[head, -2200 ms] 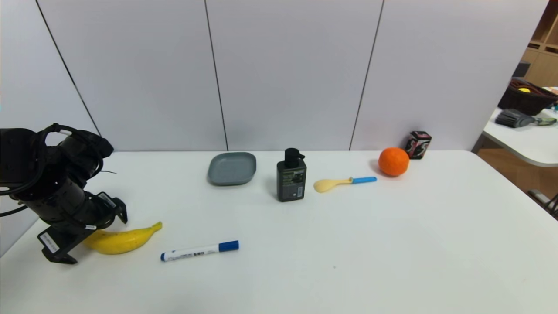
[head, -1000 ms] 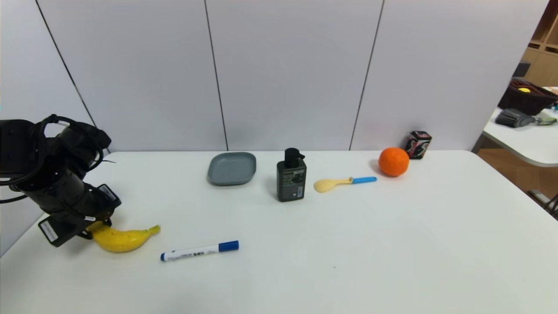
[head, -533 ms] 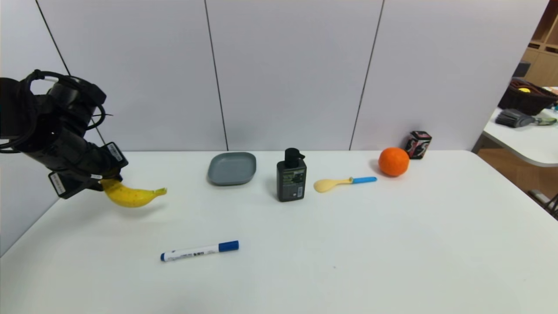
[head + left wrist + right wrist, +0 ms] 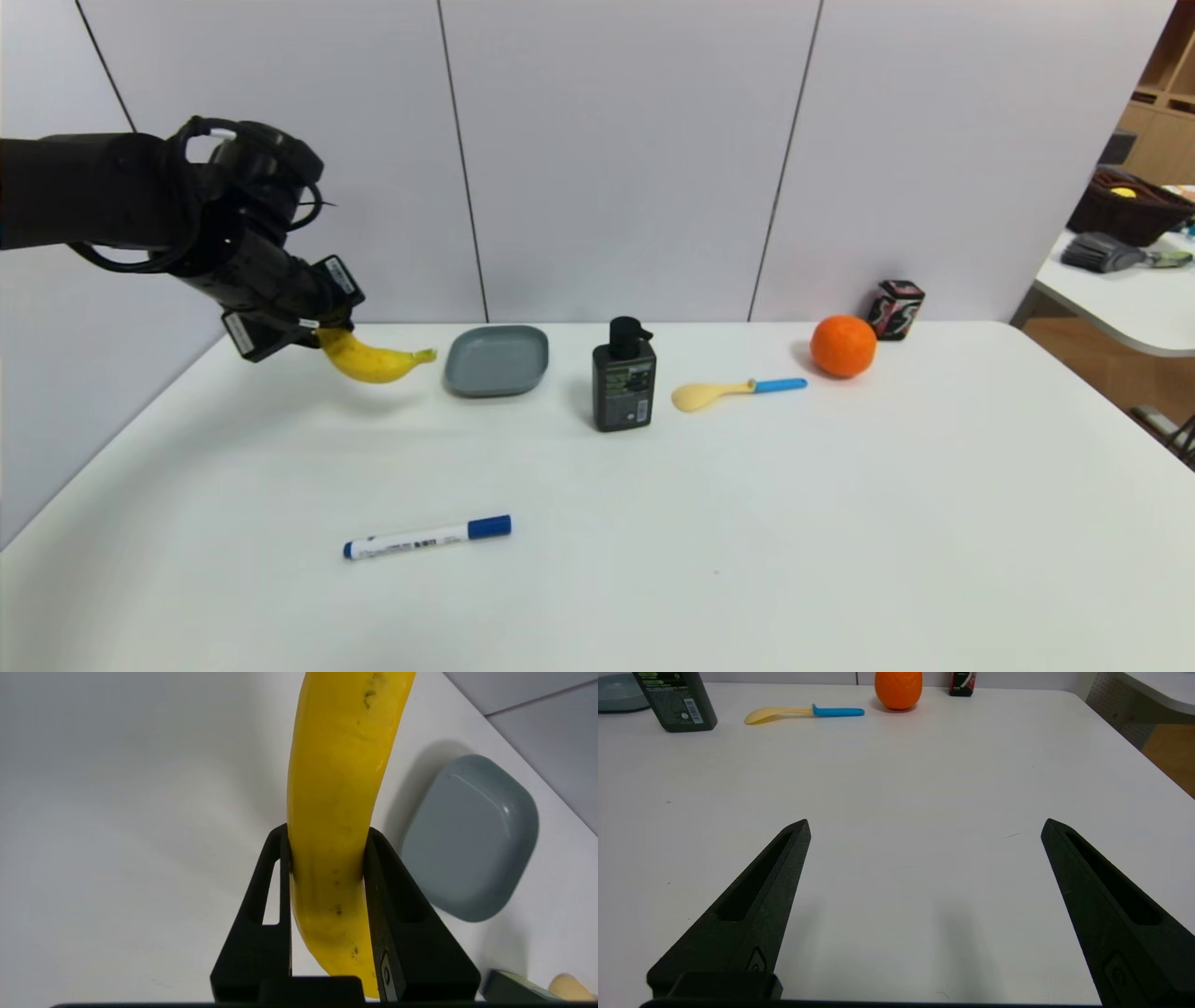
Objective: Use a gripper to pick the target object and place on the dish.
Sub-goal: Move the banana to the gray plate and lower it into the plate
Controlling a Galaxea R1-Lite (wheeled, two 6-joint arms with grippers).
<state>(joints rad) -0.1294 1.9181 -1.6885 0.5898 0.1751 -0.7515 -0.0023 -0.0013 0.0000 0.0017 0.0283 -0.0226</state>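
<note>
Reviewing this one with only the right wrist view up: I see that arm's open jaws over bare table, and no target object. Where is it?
Observer: The head view shows the banana in the left gripper, raised above the table, just to the robot's left of the dish.
Operator: My view cuts the dish off. Anything in it?
Observer: Nothing. The left wrist view shows its whole inside, bare.
Operator: How is the banana gripped?
Observer: The left wrist view has one finger pressed on each side of it, with the greenish stem tip, seen in the head view, pointing towards the dish.
</note>
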